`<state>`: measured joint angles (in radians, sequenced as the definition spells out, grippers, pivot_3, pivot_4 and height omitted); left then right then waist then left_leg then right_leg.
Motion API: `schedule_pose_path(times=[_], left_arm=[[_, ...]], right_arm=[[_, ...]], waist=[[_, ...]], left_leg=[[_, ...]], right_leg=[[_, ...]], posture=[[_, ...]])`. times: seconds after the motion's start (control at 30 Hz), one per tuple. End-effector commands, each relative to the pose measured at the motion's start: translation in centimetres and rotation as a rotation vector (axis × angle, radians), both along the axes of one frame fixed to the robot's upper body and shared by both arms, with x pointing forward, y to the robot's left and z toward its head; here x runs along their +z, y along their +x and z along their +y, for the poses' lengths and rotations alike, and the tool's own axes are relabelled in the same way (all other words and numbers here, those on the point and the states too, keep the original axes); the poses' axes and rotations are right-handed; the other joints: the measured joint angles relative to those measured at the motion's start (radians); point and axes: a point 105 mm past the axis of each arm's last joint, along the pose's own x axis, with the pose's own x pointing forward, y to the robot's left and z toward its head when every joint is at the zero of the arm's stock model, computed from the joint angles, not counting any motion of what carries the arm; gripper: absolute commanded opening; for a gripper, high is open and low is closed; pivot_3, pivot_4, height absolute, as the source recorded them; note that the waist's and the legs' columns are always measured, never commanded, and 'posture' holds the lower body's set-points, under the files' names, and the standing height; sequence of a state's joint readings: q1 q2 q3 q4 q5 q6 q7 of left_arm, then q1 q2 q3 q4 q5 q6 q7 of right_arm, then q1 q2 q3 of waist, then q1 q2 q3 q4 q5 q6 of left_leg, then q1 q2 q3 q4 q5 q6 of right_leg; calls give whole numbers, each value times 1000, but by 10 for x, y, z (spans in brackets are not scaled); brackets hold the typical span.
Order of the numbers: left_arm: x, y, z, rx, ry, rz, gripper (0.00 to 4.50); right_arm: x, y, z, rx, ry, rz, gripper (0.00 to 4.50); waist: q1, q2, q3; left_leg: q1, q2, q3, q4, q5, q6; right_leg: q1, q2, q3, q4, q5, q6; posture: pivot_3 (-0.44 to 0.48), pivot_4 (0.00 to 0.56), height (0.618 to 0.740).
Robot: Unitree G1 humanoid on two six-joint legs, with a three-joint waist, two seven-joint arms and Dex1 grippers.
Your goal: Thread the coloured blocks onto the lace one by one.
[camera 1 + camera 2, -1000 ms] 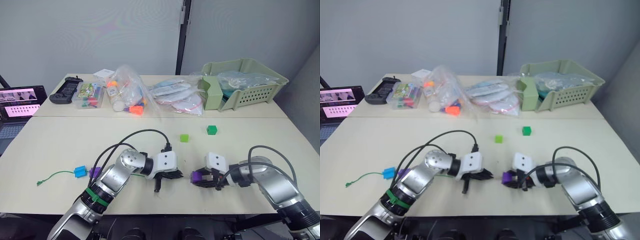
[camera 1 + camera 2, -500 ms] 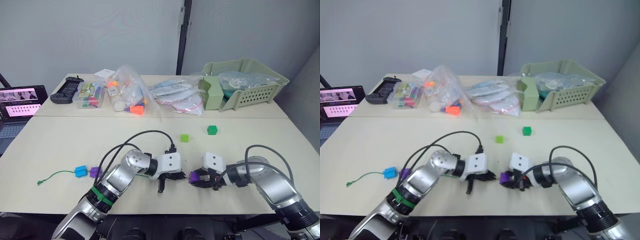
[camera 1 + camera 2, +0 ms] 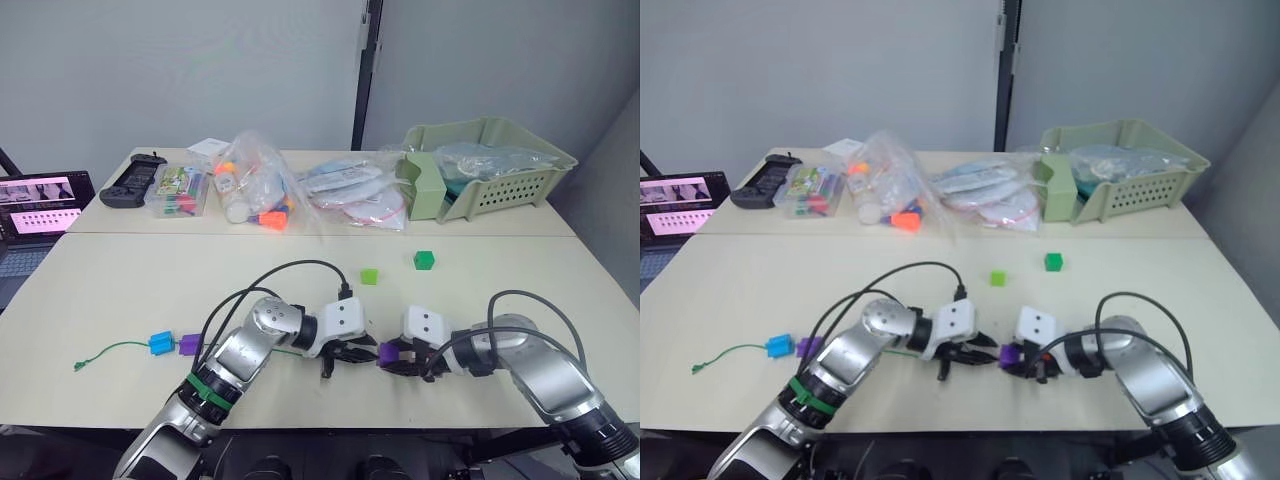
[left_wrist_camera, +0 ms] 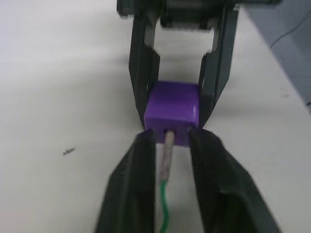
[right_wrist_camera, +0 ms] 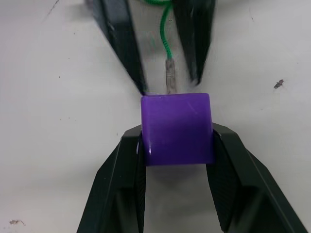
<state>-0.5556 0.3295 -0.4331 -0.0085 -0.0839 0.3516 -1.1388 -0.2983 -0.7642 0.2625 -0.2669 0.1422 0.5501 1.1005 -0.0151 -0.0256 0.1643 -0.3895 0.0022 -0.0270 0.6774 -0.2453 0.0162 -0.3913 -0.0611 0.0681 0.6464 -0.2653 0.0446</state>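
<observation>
Near the front edge of the table (image 3: 120,270) the two grippers meet nose to nose. The right gripper (image 5: 176,141) has its two black fingers clamped on the sides of a purple block (image 5: 177,128), holding it just above the tabletop. Facing it, the left gripper (image 4: 170,143) is opening around the lace (image 4: 165,204) close to its stiff pale tip (image 4: 168,153), and that tip is touching the near face of the purple block, right at its middle (whether it has actually gone into the hole, I cannot tell). The left fingertips sit just beside the block's face, almost touching the right gripper's fingertips.

From the left gripper the green lace runs back under the left arm and out to the robot's left, where a second purple block (image 3: 189,344) and a blue block (image 3: 160,343) sit side by side on the string, touching each other. Beyond them the lace trails on to its knotted end (image 3: 77,366) near the table's left edge.

Further back on the table, well apart from the grippers, a light green block (image 3: 369,276) and a dark green block (image 3: 424,260) lie loose near each other. Behind them, along the far side, are clear bags of toys (image 3: 255,190), a pale green basket (image 3: 490,165) and a black controller (image 3: 132,180).
</observation>
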Motion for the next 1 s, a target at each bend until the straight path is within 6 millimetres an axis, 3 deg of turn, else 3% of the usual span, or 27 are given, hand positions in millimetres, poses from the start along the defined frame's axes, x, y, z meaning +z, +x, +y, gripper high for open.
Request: schedule_pose_path(times=[0.03,0.13,0.27,0.57,0.83,0.87,1.0], left_arm=[[18,1,12,-6,-49,7,2659],[11,4,35,22,-5,32,2659],[-4,11,49,72,49,18,2659],[-19,8,35,66,48,32,2659],[-30,8,33,61,73,15,212],[-30,8,32,62,71,15,18],[-26,7,27,54,51,5,18]], right_arm=[[0,-4,3,9,7,-1,1185],[-1,-5,2,8,2,5,1185],[0,-7,1,11,-2,12,1185],[3,-8,0,9,-8,20,1185],[4,-11,0,7,-11,26,1185],[4,-11,0,7,-11,27,1185],[3,-11,-1,3,-10,29,1185]], waist=[[-1,0,0],[-6,0,0],[2,0,0],[3,0,0],[3,0,0],[3,0,0],[3,0,0]], left_leg=[[0,0,0,0,0,0],[1,1,0,-1,0,0],[0,0,0,-1,0,0],[-1,0,0,0,0,0],[-1,-1,0,0,0,0],[-1,-1,0,0,0,0],[-1,-1,0,0,0,0]], right_leg=[[0,0,0,0,0,0],[0,1,0,0,0,0],[0,0,0,0,0,0],[0,-1,0,-1,0,0],[-1,0,0,-1,0,0],[-1,0,0,-1,0,0],[-1,0,0,-1,0,0]], posture=[[0,150,740],[0,150,740],[0,150,740],[0,150,740],[0,150,740],[0,150,740],[0,150,740]])
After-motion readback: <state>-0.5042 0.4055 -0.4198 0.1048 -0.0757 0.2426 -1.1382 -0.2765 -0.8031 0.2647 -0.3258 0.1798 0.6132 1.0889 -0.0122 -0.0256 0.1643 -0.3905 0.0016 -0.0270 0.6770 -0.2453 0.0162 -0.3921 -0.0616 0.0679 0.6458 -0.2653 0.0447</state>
